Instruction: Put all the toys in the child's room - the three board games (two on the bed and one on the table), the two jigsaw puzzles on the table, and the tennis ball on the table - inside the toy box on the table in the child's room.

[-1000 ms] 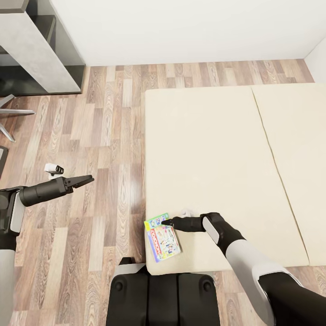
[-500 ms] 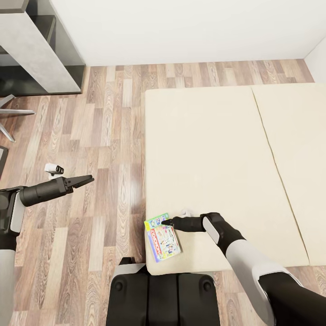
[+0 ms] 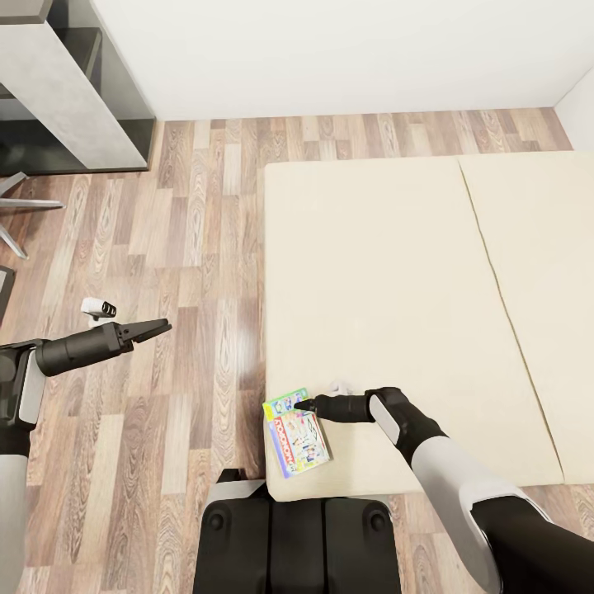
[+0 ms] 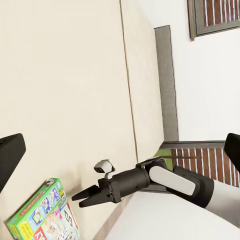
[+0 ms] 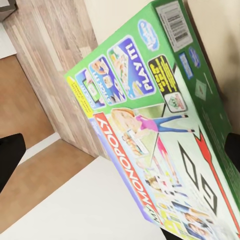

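One board game is seen at the near corner of the bed [image 3: 388, 272], below the right tool [image 3: 304, 405], whose spread cannot be told, so its fingers should be eased around the box's edge before lifting.

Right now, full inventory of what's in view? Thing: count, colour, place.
board game: one, green, white and purple Monopoly box; near corner of the bed.
bed: one, cream mattress in two sections, right half of the head view.
floor: light wood planks, left of the bed.
desk: one, grey top with dark underside, upper left by the wall.
chair legs: grey, left edge, below the desk.
wall: white, far side.
left gripper: black, over the floor, holding nothing; open or shut not clear.
right gripper: black, tips above the edge of the board game; grip not clear.
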You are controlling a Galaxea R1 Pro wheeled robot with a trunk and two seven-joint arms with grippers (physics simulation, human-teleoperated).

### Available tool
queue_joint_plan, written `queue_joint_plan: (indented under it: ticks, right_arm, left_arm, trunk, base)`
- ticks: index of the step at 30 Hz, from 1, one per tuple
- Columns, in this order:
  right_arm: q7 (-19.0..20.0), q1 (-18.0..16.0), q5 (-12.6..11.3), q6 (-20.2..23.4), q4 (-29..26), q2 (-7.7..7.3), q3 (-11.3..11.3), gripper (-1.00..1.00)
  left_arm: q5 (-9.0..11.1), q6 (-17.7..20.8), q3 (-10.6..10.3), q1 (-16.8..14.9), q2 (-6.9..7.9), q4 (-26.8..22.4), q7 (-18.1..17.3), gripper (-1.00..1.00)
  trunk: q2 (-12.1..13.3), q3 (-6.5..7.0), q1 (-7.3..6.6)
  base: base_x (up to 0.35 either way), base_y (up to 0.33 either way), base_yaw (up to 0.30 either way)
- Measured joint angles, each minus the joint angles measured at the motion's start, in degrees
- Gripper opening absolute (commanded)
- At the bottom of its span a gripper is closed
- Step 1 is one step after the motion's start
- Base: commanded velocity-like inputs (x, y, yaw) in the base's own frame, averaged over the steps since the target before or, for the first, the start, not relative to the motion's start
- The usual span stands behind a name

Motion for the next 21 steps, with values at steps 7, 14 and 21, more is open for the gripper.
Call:
queue_joint_plan:
  ticks: [7, 14, 21]
  right_arm:
    - [0.0, 0.0, 0.0, 0.0, 0.0, 0.00, 0.0, 1.00]
    - [0.0, 0.0, -0.1, 0.0, 0.0, -0.01, 0.0, 1.00]
    - [0.0, 0.0, 0.0, 0.0, 0.0, 0.00, 0.0, 1.00]
  left_arm:
    - [0.0, 0.0, 0.0, 0.0, 0.00, 0.0, 0.0, 1.00]
    - [0.0, 0.0, 0.0, 0.0, -0.01, 0.0, 0.0, 1.00]
    - [0.1, 0.0, 0.1, 0.0, 0.00, 0.0, 0.0, 1.00]
  trunk:
    - [0.0, 0.00, 0.00]
    - [0.0, 0.00, 0.00]
    - [0.0, 0.00, 0.00]
  base:
    - [0.000, 0.008, 0.000]
    - [0.000, 0.107, 0.000]
    - [0.000, 0.030, 0.000]
